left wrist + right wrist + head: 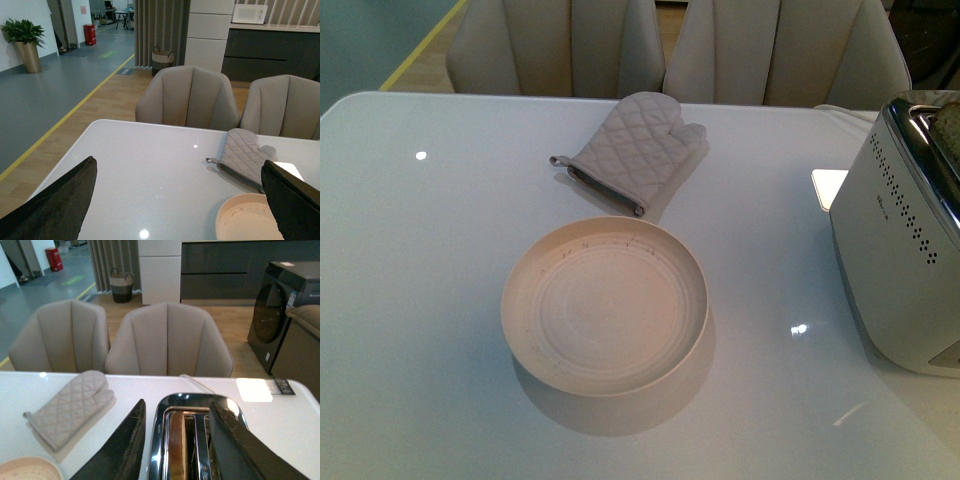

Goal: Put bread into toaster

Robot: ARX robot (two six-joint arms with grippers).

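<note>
The right gripper (175,440) hovers over the toaster (197,435), dark fingers (120,450) spread. The glossy white bench (420,300) fills the front view. The boxy toaster has chrome slots; a slice of bread (177,447), light, soft and crumbly, stands in the left slot. Centre frame sits an empty beige plate (605,305); above it lies a quilted oven mitt (635,150). The left gripper (180,200) is also spread, empty.

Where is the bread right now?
Already in the toaster at the table's right edge: the bread stands in a chrome slot in the right wrist view, and the plate is empty.
</note>
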